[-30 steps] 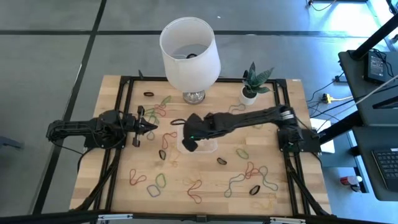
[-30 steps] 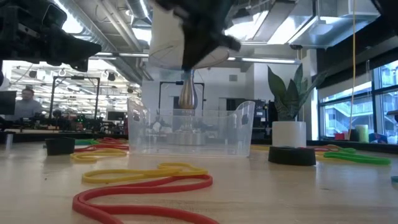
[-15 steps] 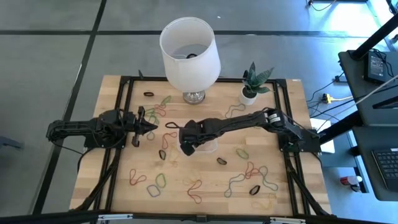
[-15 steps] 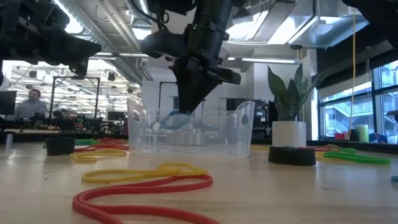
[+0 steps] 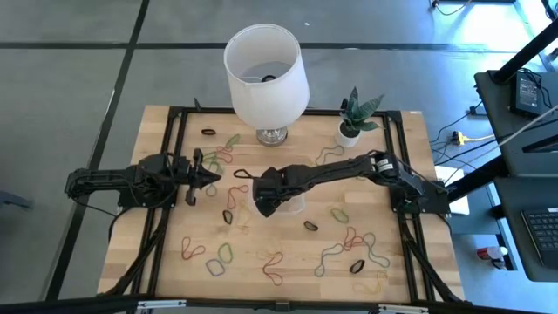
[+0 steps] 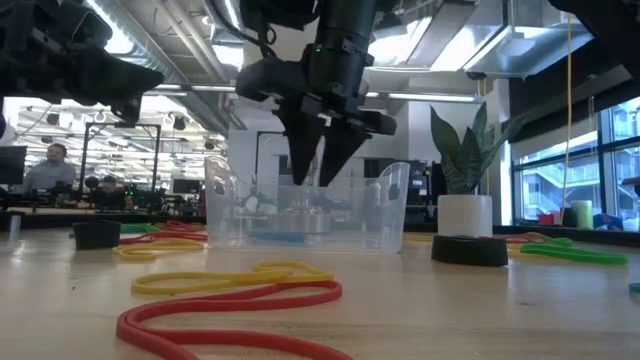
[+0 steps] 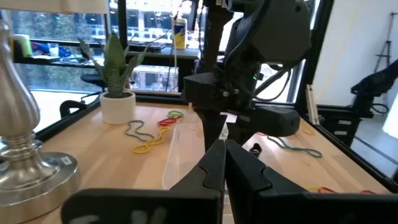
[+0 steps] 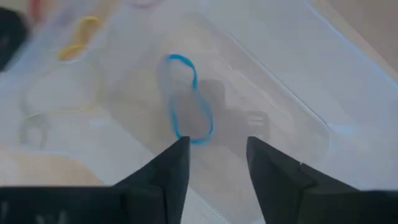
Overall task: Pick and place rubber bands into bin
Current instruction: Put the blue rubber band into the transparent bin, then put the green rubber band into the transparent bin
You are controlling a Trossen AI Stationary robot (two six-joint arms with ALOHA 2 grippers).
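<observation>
A blue rubber band (image 8: 188, 99) lies in the bin (image 6: 390, 205), just below the right end effector's (image 6: 322, 150) spread, empty fingers.

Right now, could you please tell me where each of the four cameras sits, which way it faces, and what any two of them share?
High view: above, facing down at a slant on the table; both arms show, right gripper over the bin.
Low view: at tabletop height, facing across the bin; right gripper open above it.
Left wrist view: past the shut left gripper toward the right arm.
Right wrist view: down between open fingers at a blue rubber band in the bin.
Shared: low and right wrist views both show that band.
</observation>
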